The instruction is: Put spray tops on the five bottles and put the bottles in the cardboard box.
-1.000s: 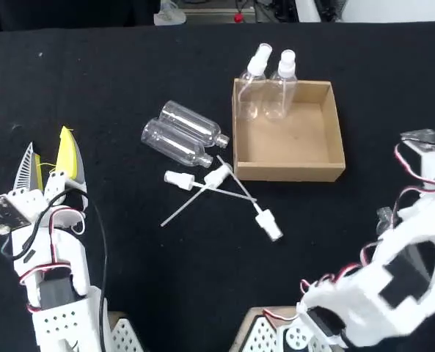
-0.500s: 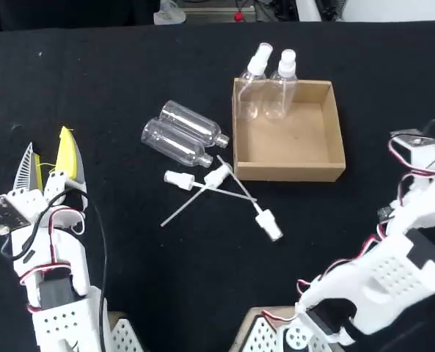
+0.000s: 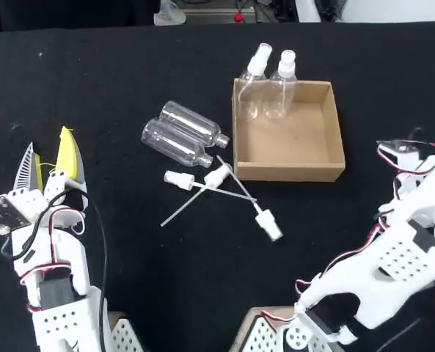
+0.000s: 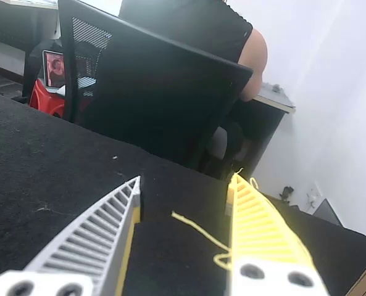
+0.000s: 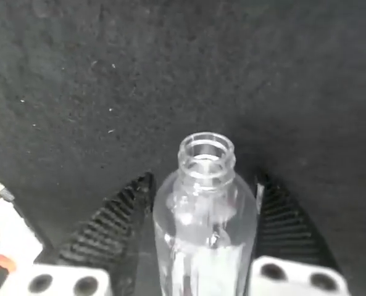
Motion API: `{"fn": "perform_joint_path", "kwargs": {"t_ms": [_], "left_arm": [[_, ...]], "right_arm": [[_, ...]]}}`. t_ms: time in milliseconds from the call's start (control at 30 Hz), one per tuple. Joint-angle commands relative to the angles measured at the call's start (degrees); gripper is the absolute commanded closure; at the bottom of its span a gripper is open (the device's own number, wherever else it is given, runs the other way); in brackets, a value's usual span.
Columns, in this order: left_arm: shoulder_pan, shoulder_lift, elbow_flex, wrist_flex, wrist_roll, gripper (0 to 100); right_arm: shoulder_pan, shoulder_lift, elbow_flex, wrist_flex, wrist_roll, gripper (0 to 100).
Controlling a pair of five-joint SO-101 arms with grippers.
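Two clear bottles with white spray tops (image 3: 250, 84) (image 3: 282, 82) stand in the back left corner of the cardboard box (image 3: 336, 160). Left of the box, two bare bottles (image 3: 176, 144) (image 3: 196, 124) lie side by side. Three loose spray tops with long tubes (image 3: 179, 178) (image 3: 217, 174) (image 3: 269, 224) lie in front of them. My right gripper (image 5: 203, 179) is open around a third bare bottle (image 5: 206, 203), its open neck pointing away over the black cloth. My left gripper (image 3: 48, 139) (image 4: 186, 180) stands open at the table's left side, with nothing between its fingers.
The white right arm (image 3: 404, 249) stands at the table's right side, in front of and to the right of the box. A black cloth (image 3: 129, 73) covers the table. A black chair (image 4: 152, 92) and a person stand behind the table in the left wrist view.
The right arm has swung left, nearer the box's right side. The left arm and the things on the table have kept still.
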Motion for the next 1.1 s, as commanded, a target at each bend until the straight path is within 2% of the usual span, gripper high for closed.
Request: {"fn": "perform_joint_path", "kwargs": {"t_ms": [0,133,233,333,467,567,667,800,933,1067], "left_arm": [[-0.1,-0.3,1.2,-1.0,-0.1,78],[-0.1,-0.4,1.2,-1.0,-0.1,78],[-0.1,-0.4,1.2,-1.0,-0.1,78],[-0.1,-0.4,1.2,-1.0,-0.1,78],[-0.1,-0.4,1.2,-1.0,-0.1,78],[-0.1,-0.3,1.2,-1.0,-0.1,78],[-0.1,-0.3,1.2,-1.0,-0.1,78],[-0.1,-0.3,1.2,-1.0,-0.1,78],[-0.1,-0.4,1.2,-1.0,-0.1,78],[-0.1,-0.4,1.2,-1.0,-0.1,78]], "right_arm": [[2.4,0.7,-6.4,-0.5,0.7,77.9],[3.1,1.2,-10.5,-0.3,-1.0,92.0],[2.2,1.5,-13.1,-0.4,-9.1,96.5],[-0.2,2.0,-15.0,-1.7,-20.0,93.5],[-3.7,5.5,-17.6,-5.0,-38.7,86.4],[-5.8,9.4,-21.9,-4.9,-47.7,79.6],[-7.0,12.8,-28.5,-0.4,-50.6,72.0],[-8.4,16.3,-38.6,9.6,-50.6,63.6],[-8.2,18.6,-41.8,9.1,-50.6,62.5],[-7.2,19.0,-39.1,9.4,-51.1,62.5]]}}
